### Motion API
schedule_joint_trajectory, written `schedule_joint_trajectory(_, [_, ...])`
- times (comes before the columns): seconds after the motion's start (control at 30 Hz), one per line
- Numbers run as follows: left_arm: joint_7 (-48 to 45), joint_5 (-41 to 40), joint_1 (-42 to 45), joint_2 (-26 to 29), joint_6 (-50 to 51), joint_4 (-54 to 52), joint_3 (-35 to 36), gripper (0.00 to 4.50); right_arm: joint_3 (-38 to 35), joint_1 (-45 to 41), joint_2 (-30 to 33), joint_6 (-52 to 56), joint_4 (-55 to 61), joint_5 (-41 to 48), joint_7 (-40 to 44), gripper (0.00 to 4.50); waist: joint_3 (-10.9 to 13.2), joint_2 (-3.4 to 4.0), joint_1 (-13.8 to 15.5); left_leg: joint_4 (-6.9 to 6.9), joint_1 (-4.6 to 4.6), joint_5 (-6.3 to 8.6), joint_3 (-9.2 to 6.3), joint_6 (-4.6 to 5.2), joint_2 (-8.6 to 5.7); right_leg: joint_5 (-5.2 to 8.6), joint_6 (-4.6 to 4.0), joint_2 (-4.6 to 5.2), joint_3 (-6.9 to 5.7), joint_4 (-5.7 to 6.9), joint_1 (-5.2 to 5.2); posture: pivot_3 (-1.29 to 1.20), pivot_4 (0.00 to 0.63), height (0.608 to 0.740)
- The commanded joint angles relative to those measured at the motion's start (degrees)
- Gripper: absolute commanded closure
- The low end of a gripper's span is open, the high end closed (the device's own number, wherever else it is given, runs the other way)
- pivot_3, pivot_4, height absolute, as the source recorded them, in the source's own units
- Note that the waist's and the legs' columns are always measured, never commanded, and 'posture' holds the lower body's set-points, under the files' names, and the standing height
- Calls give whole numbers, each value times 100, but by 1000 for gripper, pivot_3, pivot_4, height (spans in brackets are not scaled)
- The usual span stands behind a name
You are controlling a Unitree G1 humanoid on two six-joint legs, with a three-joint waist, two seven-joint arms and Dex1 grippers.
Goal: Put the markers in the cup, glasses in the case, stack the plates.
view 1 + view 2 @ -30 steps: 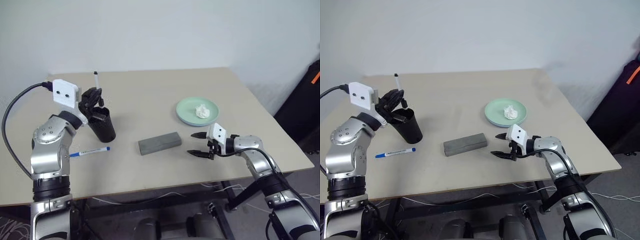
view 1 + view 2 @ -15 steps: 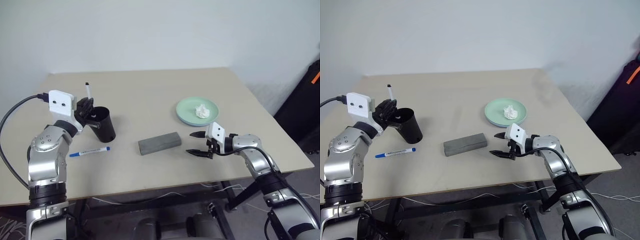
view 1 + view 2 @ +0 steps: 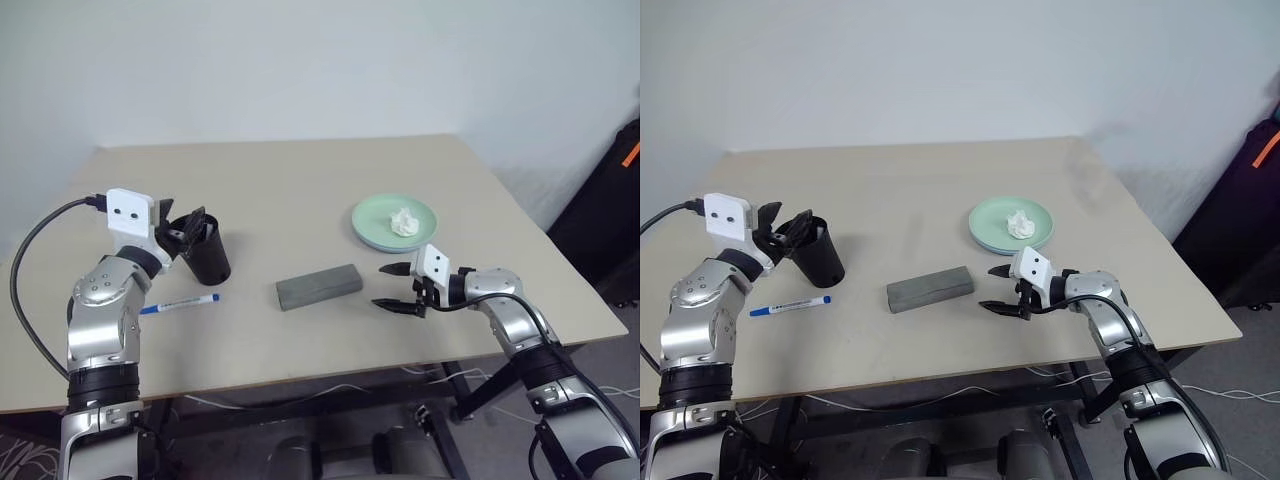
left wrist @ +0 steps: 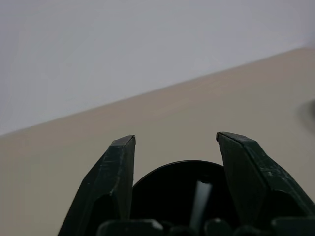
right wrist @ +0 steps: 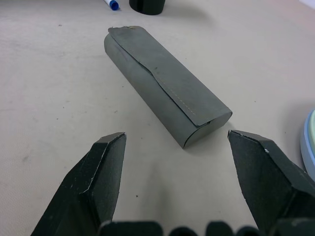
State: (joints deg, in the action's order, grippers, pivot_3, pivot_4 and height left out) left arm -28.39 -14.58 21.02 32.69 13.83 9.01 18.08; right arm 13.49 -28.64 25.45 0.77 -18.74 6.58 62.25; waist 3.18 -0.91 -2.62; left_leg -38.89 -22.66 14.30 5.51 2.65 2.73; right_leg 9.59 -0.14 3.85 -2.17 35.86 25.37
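Note:
My left gripper (image 3: 183,228) stands open at the rim of the black cup (image 3: 209,257). In the left wrist view its fingers (image 4: 120,167) straddle the cup's mouth (image 4: 167,189), and a thin marker (image 4: 199,206) lies inside. The white marker with a blue cap (image 3: 180,303) lies flat on the table in front of the cup. The grey case (image 3: 319,286) lies shut at the table's middle. My right gripper (image 3: 392,288) hovers open just right of the case (image 5: 167,93), holding nothing. The mint green plate (image 3: 370,215) rests on the light blue one. The glasses are out of view.
A small white crumpled wad (image 3: 404,222) sits on the green plate. The beige table (image 3: 300,180) has bare room at the back and left. A dark bag (image 3: 610,220) stands on the floor beyond the table's right edge.
My left gripper sank to the cup's rim and opened. The white marker that stood up from its fingers has dropped into the cup. The right arm stayed still.

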Motion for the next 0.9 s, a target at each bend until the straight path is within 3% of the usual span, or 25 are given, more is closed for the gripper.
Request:
schedule_joint_trajectory(0.03, [-415,-275,309,229,2,-215,3,1815,-56,-128,-31,-99,97,2,-31,908,0,0,2,0,-1,0,-1,0,0,0,0,0,-2,0,0,0,0,740])
schedule_joint_trajectory(0.23, [-1827,-1181,451,960,846,-764,-31,1815,-48,-169,-50,-120,46,-10,-17,908,0,-1,-3,4,-3,0,2,-1,1,1,-2,1,-2,-6,3,0,0,740])
schedule_joint_trajectory(0.33, [-3586,-1545,33,2216,1581,-1102,-434,1815,-30,-200,-69,-137,10,-14,2,908,2,-2,-46,10,-2,1,4,-2,3,5,-7,-1,-1,-9,6,0,0,740])
schedule_joint_trajectory(0.4, [-4117,-1519,-115,2692,1666,-1139,-640,1815,-25,-211,-76,-148,-9,-14,11,908,4,9,-46,24,4,4,10,-7,5,8,-11,-2,4,-11,10,0,0,740])
schedule_joint_trajectory(0.63, [-5151,-122,94,3704,696,105,-1862,1815,2,-274,-133,-194,-112,-26,10,908,5,10,0,30,4,-2,6,-18,8,10,-15,2,-7,-9,14,0,0,740])
schedule_joint_trajectory(0.77, [-5422,763,379,3806,-52,1050,-2529,1815,4,-277,-141,-205,-124,-23,-10,908,4,9,1,31,-1,-2,8,-17,10,10,-15,9,-11,-11,19,0,0,740])
schedule_joint_trajectory(0.9, [-5462,1331,855,3572,-516,1933,-2928,1815,-3,-248,-130,-203,-102,-18,-24,908,3,8,4,34,-12,-2,12,-17,10,10,-15,6,-11,-10,30,0,0,740])
